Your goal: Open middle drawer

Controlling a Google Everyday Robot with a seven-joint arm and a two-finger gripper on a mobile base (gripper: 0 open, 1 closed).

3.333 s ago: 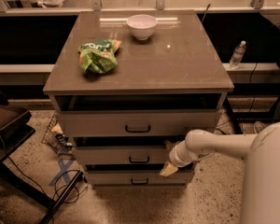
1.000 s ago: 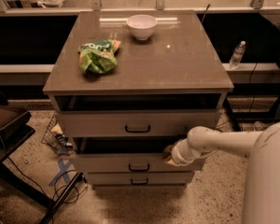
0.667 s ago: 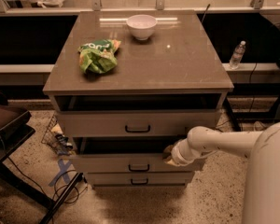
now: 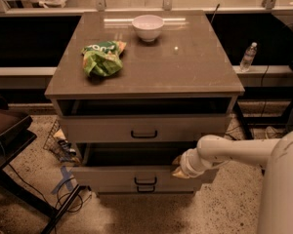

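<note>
The middle drawer (image 4: 112,176) stands pulled out from the grey-beige cabinet, with a dark gap above its flat front. Its small dark bar handle (image 4: 145,181) is at the centre of the front. My gripper (image 4: 178,167) is at the top edge of that front, right of the handle, at the end of my white arm (image 4: 234,152), which reaches in from the right. The taller top drawer (image 4: 102,129), with its bigger handle (image 4: 144,134), sits slightly out above. Only a sliver of the bottom drawer's handle (image 4: 145,189) shows.
On the cabinet top (image 4: 185,67) lie a green snack bag (image 4: 102,57) and a white bowl (image 4: 147,27). A water bottle (image 4: 247,57) stands on a ledge at the right. A dark chair (image 4: 7,130) and cables (image 4: 63,150) are on the floor at the left.
The middle drawer's front has come further out toward the camera. My gripper has stayed at the front's top edge and moved out with it.
</note>
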